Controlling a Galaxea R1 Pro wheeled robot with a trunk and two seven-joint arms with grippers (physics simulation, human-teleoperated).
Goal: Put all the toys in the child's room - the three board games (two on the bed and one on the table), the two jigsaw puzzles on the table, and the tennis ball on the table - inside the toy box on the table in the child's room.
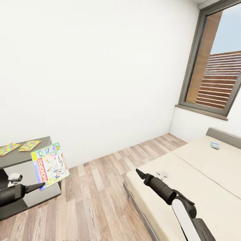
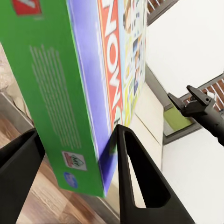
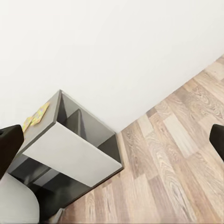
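Left end effector (image 1: 43, 183): clamped on board game (image 1: 50, 164), held upright for carrying to the tabletop (image 1: 20, 155).
Right end effector (image 1: 138, 172): open, empty, over bed (image 1: 201, 174).

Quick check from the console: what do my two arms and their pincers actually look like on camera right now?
Both arms end in a black cylindrical forearm tapering to a black pincer with two pointed, wedge-shaped fingers. The right arm has a glossy white link behind a dark joint collar, and its pincer is matte black. The left pincer has a small white-and-grey fitting above its wrist. I see no loose cables or markings.
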